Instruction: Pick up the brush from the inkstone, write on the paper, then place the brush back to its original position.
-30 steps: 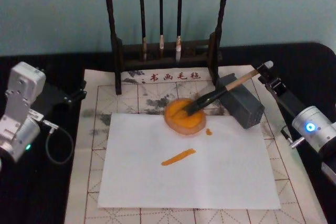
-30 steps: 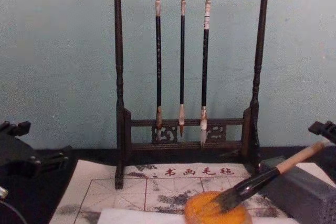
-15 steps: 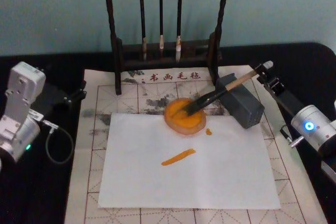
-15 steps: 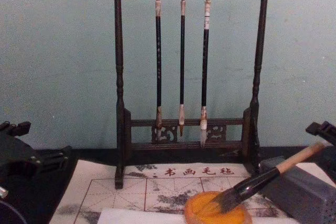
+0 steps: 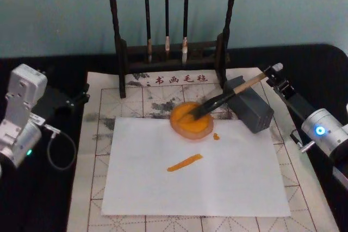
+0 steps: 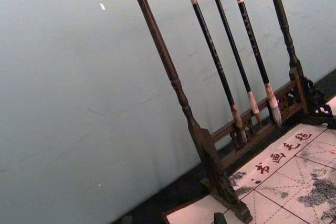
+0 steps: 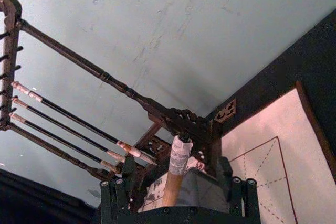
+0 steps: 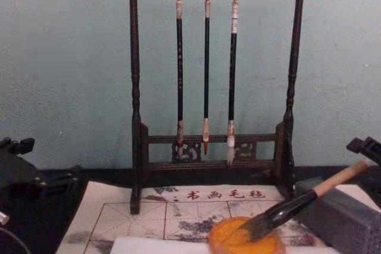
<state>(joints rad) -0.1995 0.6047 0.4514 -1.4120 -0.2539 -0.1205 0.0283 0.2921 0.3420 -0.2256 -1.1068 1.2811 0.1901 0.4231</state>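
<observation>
A teal wall stands behind a black table. On the table lies a beige felt mat with red grid lines. The paper, a white sheet, lies flat on the mat's near half. At the mat's far edge stands a dark wooden rack with three thin brushes hanging from it.

The left gripper rests off the mat's left side, well away from the paper; it is open. The right gripper sits at the far right. Its fingers are parted on either side of the handle's pale end, with a gap on each side.

A grey block stands just beyond the paper's far right corner. The brush lies tilted, its tan handle propped on the block and its dark bristles down in an orange dish at the paper's far edge. A short orange stroke marks the paper near its middle, and a small orange spot lies just beside the dish.
</observation>
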